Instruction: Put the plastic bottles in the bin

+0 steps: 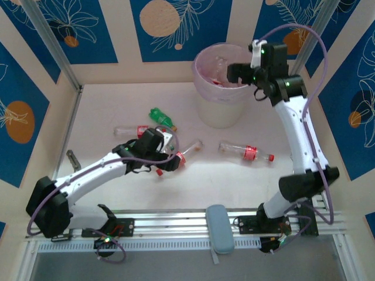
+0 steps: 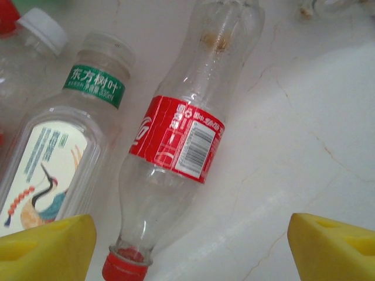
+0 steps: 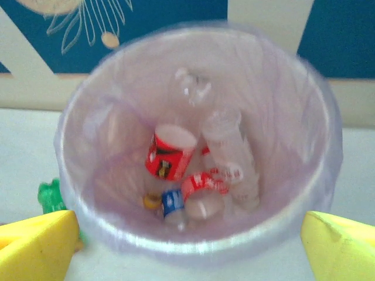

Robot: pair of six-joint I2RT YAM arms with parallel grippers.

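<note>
In the overhead view the bin (image 1: 218,108) stands at upper middle. The right gripper (image 1: 237,71) hangs over its rim with fingers spread wide and empty, and several bottles (image 3: 171,153) lie at the bin's bottom. At centre-left the left gripper (image 2: 187,254) has its jaws apart and holds nothing, just above a red-labelled bottle (image 2: 176,146) lying beside a tea bottle (image 2: 61,158). On the table (image 1: 111,99), a green bottle (image 1: 162,116) lies above that arm and a red-capped bottle (image 1: 246,151) right of centre.
</note>
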